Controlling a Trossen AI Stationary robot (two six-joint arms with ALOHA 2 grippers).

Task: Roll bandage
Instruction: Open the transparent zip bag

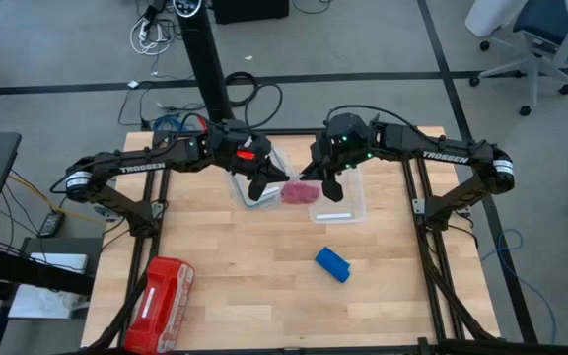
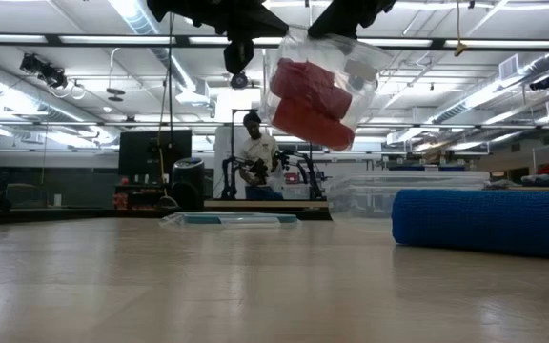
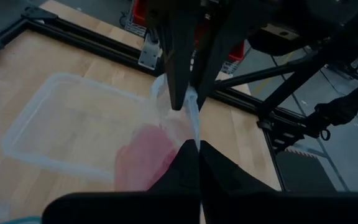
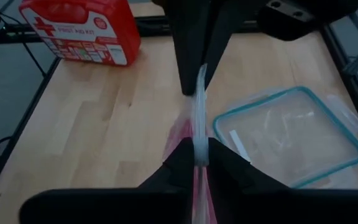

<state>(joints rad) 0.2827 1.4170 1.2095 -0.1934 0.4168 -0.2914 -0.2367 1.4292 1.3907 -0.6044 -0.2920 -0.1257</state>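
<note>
Both arms reach inward above the table's far middle, raised. Left gripper (image 1: 259, 184) fingers pressed together; right gripper (image 1: 327, 183) fingers pinched nearly together, facing it.

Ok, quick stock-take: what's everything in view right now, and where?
bandage: one, blue, rolled, lying on the table's near right
bag: one, clear plastic, holding red-pink rolls, lifted above the table between both grippers
container: one, clear, at the table's far middle
lid: one, clear with a teal rim, flat beside the container
first aid kit: one, red, at the near left corner
person: one, standing in the room behind
left gripper: shut on the bag's edge
right gripper: shut on the bag's edge, facing the left one
</note>
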